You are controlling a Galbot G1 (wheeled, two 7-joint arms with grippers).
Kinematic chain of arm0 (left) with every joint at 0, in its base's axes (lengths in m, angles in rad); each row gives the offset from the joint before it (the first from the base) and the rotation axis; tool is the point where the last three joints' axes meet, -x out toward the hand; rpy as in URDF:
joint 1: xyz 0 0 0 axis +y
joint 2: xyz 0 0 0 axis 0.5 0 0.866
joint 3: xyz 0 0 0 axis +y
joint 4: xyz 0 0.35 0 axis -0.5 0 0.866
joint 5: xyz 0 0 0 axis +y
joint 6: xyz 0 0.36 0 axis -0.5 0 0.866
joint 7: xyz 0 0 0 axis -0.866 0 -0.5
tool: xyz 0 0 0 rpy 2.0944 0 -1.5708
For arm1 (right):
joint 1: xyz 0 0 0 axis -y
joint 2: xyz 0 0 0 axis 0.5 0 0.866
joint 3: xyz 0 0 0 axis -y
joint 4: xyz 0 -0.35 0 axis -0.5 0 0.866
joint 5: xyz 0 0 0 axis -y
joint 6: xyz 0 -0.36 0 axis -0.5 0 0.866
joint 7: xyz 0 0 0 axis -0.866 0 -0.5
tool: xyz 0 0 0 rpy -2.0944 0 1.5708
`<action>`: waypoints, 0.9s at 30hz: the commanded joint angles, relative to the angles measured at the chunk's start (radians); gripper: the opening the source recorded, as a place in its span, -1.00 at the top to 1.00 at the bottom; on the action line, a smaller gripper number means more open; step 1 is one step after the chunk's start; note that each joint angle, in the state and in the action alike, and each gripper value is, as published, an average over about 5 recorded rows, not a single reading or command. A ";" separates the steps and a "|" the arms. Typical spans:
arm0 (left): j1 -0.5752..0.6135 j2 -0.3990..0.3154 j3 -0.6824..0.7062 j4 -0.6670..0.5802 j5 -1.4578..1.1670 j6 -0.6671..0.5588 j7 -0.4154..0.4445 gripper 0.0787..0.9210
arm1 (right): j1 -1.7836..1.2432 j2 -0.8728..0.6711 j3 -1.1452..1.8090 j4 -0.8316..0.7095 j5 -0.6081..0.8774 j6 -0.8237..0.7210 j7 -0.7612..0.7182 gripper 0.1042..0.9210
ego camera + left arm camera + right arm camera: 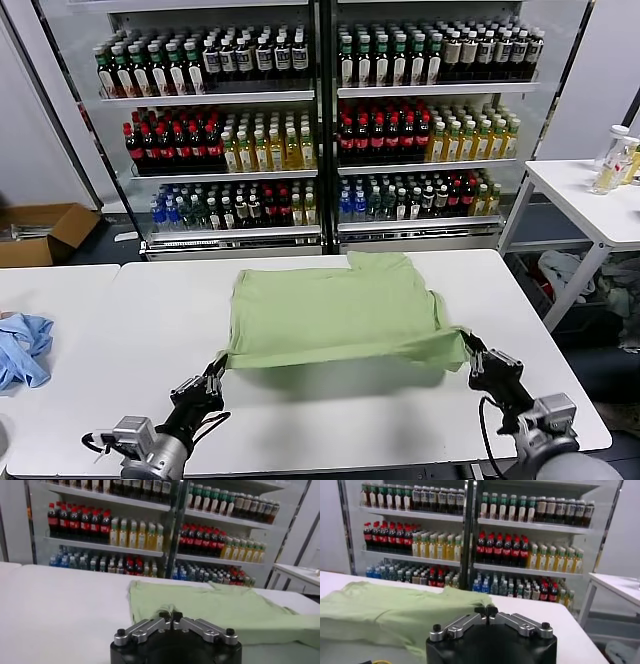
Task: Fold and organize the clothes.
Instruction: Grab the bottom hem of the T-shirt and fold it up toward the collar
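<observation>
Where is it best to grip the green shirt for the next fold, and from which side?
Probably at the two near corners of the shirt, from the robot's side. That edge is raised off the table, and the left gripper and right gripper already pinch there.

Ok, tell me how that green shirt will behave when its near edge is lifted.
Probably floppy: the green shirt already sags between the left hand and the right hand, which pinch its near corners. It looks thin and light. Likely it drapes and drags across the white table rather than sliding stiffly.
</observation>
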 commanded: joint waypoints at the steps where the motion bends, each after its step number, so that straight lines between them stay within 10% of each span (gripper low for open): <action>1: -0.174 0.021 0.068 0.225 0.029 -0.022 -0.001 1.00 | 0.223 -0.017 -0.146 -0.174 -0.020 0.000 0.000 0.99; 27: -0.418 -0.011 0.161 0.477 0.094 -0.087 -0.029 1.00 | 0.374 0.052 -0.300 -0.344 -0.092 0.002 -0.013 0.98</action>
